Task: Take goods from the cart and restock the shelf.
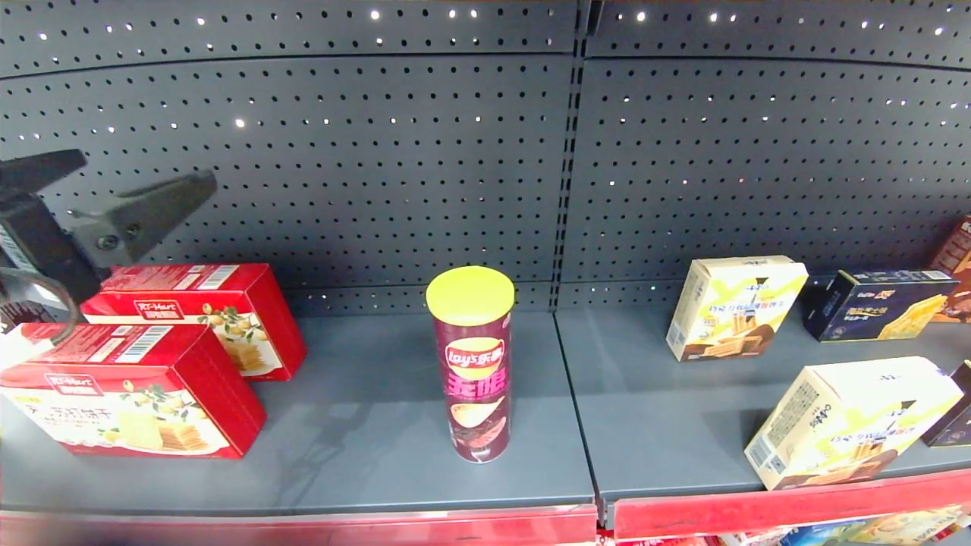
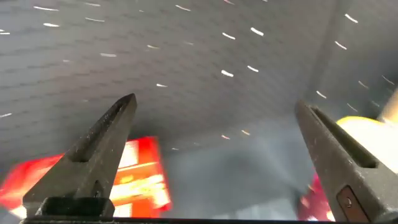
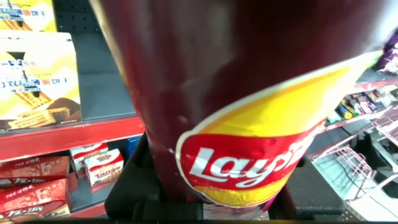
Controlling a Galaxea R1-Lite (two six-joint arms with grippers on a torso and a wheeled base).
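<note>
within the clenched right end effector (image 3: 205, 208), a maroon chip can (image 3: 236, 93), red-yellow logo; left end effector (image 2: 216, 102) agape

The grey shelf (image 1: 364, 425) bears two red boxes (image 1: 129, 394) at nine o'clock, an upright chip can (image 1: 474, 364) centrally, and pale yellow boxes (image 1: 850, 421) at three o'clock.

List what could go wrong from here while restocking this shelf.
1. The left gripper, fingers open, hangs near the two red cardboard biscuit boxes; a swing might shove them.
2. The tall maroon cylindrical chip can with a yellow lid stands alone on the grey metal shelf; a nudge could topple it.
3. A second maroon chip can is held in the air before the red shelf edge; if the grip slips, it would fall.
</note>
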